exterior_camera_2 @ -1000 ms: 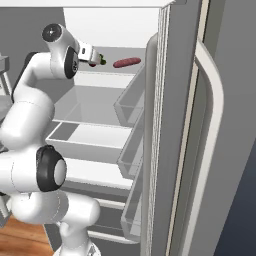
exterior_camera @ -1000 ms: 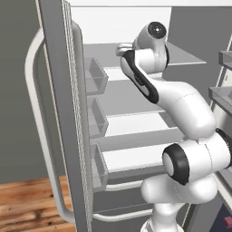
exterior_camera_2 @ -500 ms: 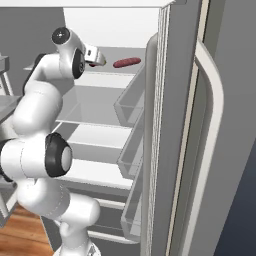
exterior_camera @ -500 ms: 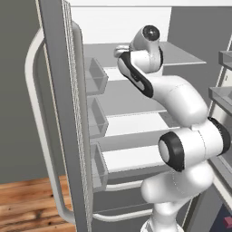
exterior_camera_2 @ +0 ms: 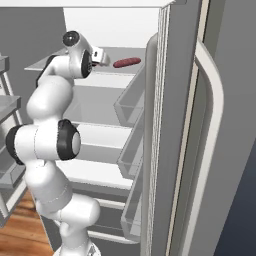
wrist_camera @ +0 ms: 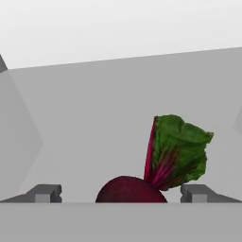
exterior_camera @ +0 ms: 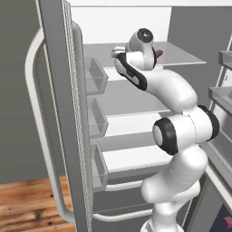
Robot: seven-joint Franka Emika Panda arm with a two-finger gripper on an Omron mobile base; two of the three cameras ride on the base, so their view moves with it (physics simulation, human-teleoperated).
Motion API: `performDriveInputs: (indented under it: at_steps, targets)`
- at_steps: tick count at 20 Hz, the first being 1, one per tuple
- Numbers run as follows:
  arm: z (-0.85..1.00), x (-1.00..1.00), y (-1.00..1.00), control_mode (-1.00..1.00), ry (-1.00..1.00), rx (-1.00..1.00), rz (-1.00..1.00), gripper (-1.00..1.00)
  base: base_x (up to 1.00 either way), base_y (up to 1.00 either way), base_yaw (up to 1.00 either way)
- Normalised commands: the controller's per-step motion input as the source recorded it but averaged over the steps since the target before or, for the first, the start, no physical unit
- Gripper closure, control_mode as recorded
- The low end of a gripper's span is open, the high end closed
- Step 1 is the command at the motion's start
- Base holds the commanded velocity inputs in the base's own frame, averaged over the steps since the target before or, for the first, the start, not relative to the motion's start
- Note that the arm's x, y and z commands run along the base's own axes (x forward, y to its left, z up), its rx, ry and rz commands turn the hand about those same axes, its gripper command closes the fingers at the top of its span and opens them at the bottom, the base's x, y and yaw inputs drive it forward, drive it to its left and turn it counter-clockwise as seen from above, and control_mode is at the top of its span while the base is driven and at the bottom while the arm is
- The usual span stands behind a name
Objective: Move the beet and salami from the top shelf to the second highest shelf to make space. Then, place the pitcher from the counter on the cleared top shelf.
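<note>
Reaching into the open fridge at the top shelf, the pincer stands wide open, its two dark fingertips on either side of the beet without touching it. The beet sits on that shelf, its green leaf upright, while the salami lies on the same shelf, near the arm's wrist.

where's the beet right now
The beet sits on the fridge's top shelf; in the hand view it lies low in the centre between the open gripper fingertips, its leaf to the right.
</note>
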Motion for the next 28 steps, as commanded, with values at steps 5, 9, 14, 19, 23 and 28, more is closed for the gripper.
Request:
performDriveInputs:
  at_steps: [5,9,14,19,23,28]
  targets:
    - [-0.09,0.49,0.0,-1.0,0.04,0.0,0.0,-1.0,0.0,0.0,0.0]
    - [-0.25,0.13,0.0,-1.0,0.08,0.0,0.0,1.0,0.0,0.0,0.0]
    - [-0.33,0.0,0.0,-1.0,0.06,0.0,0.0,1.0,0.0,0.0,0.0]
    - [-0.49,-0.12,0.0,-1.0,-0.1,0.0,-0.01,1.0,0.0,0.0,0.0]
    - [-0.24,-0.4,0.0,-1.0,-0.07,0.0,0.0,1.0,0.0,0.0,0.0]
    - [0.0,-0.77,0.0,-1.0,0.05,-0.01,0.0,1.0,0.0,0.0,0.0]
